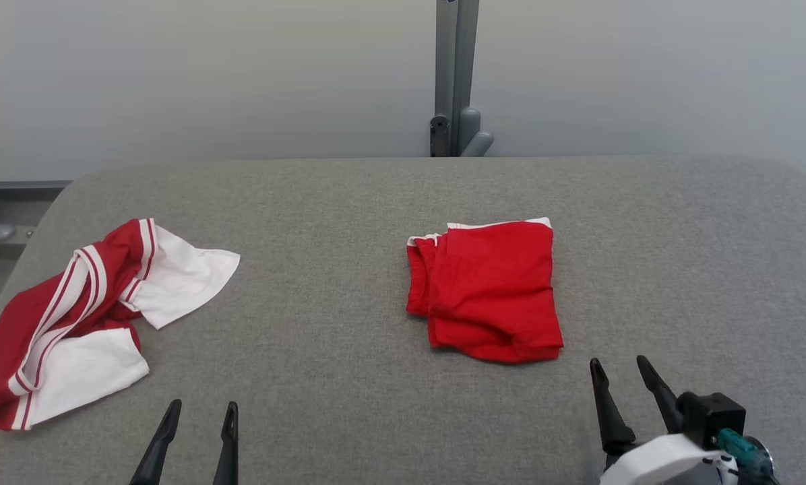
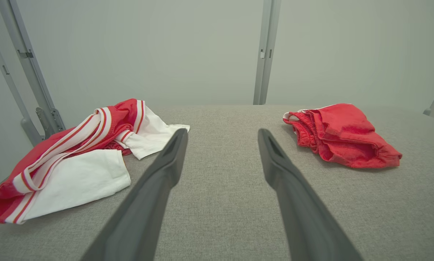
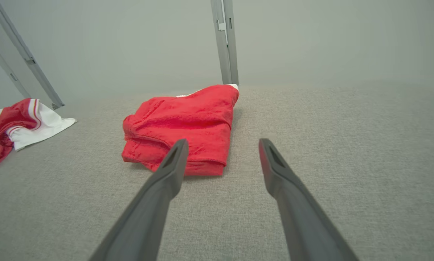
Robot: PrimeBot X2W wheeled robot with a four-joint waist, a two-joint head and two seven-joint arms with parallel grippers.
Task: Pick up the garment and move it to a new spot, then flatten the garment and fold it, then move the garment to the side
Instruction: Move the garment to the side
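Head view: I see the red garment [image 1: 487, 289] folded at mid bench [image 1: 349, 391], I judge awaiting its move aside; red-and-white garment [image 1: 86, 316] crumpled left.
Left wrist view: left fingers [image 2: 159, 181] wide, empty.
Right wrist view: right fingers [image 3: 164, 188] wide, empty, facing its near hem.

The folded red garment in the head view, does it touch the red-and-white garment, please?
No, the folded red garment lies apart from the red-and-white garment, with bare grey surface between them.
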